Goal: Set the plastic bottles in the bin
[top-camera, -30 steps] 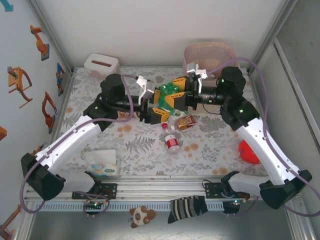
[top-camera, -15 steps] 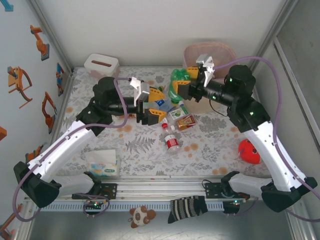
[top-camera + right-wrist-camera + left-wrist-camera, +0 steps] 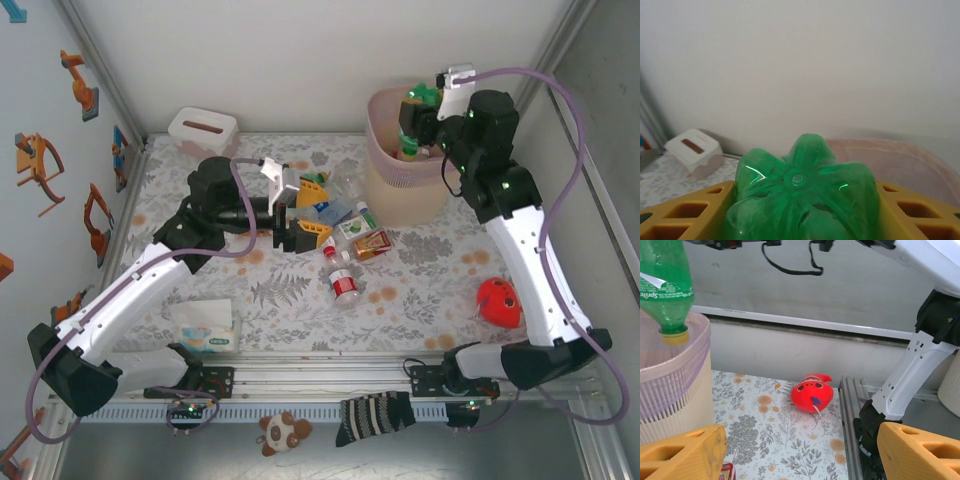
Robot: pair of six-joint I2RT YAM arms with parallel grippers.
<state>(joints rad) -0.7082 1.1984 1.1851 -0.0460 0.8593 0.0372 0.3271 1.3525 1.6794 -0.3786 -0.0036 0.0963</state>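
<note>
Table (image 3: 420, 290): floral; we see loose bottles (image 3: 350, 235) just left of bin (image 3: 400, 195).
R gripper (image 3: 413, 122): over bin, clamped on green bottle (image 3: 802, 195), cap down.
L gripper (image 3: 312, 208): left of bin, jaws wide.

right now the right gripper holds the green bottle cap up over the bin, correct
No: the green bottle hangs cap down, not cap up, as the left wrist view shows. The right gripper does hold it over the bin.

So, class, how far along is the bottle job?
Done: a few bottles seem to lie in the bin. In hand: the right gripper holds a green bottle cap-down over it. Left: several bottles on the table, by the open left gripper.
</note>
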